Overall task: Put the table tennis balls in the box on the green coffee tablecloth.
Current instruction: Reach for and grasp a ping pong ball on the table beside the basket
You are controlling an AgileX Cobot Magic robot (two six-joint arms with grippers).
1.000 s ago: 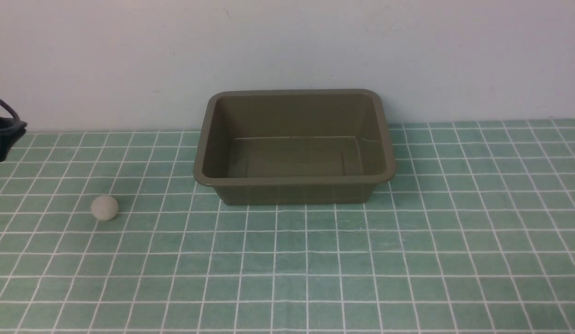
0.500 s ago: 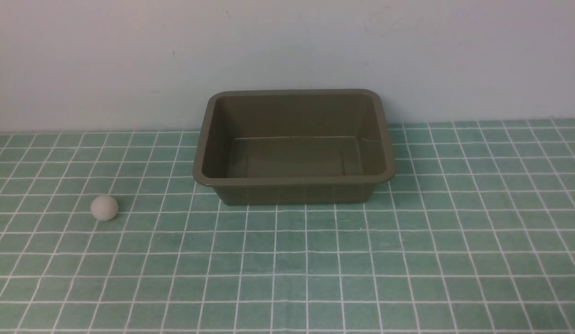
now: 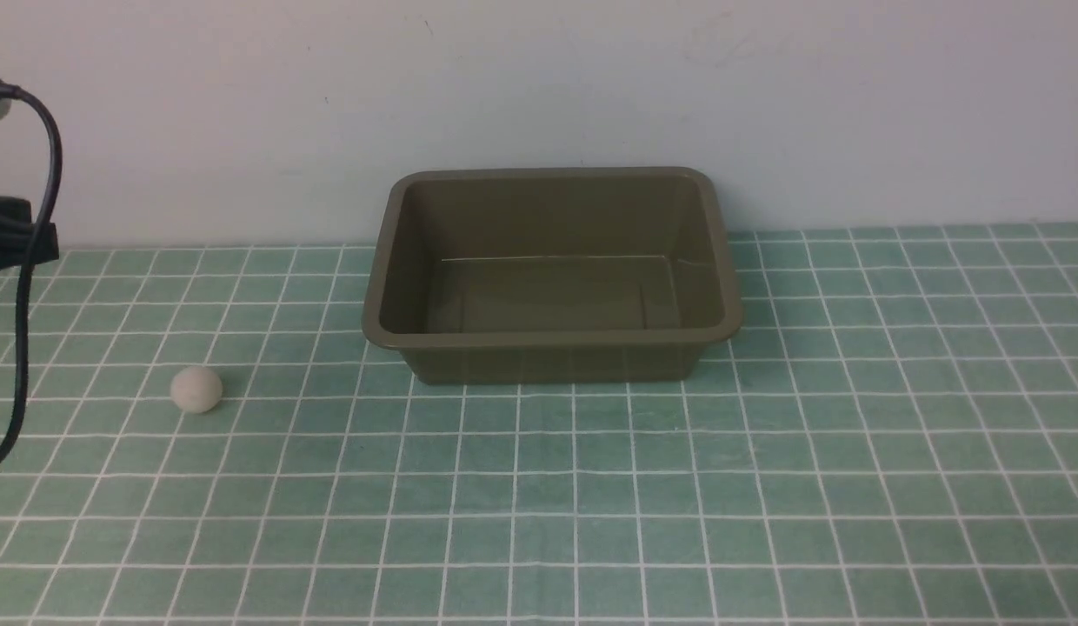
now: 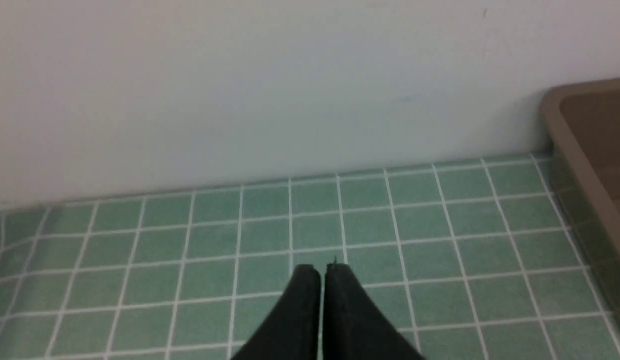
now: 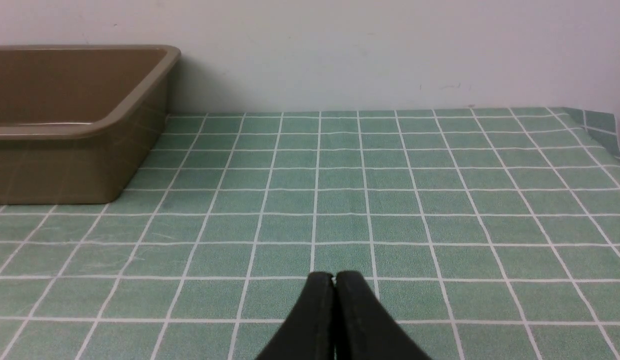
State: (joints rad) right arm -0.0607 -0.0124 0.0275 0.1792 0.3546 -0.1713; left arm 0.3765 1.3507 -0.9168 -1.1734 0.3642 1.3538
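Front view gives you the table tennis ball (image 3: 196, 389) lying alone on the green coffee tablecloth (image 3: 591, 504), near the left edge of the desk (image 3: 852, 539) and about midway from front to back. The box (image 3: 552, 361) stands empty at the middle of the back edge, well apart from the ball.

Your left gripper (image 4: 322, 272) is closed on nothing, and the ball does not show in its wrist view, so you would be lining up blind. The right gripper (image 5: 334, 277) is also closed and empty, over bare cloth towards the right edge.

Three things could spoil this, as I judge it:
- Come down with the jaws together and you will knock the ball; it is light and round, and may roll off the left edge.
- The black cable (image 3: 22, 348) hanging at that edge could brush the ball as the arm swings in.
- Let go too high above the box and the ball may bounce out.
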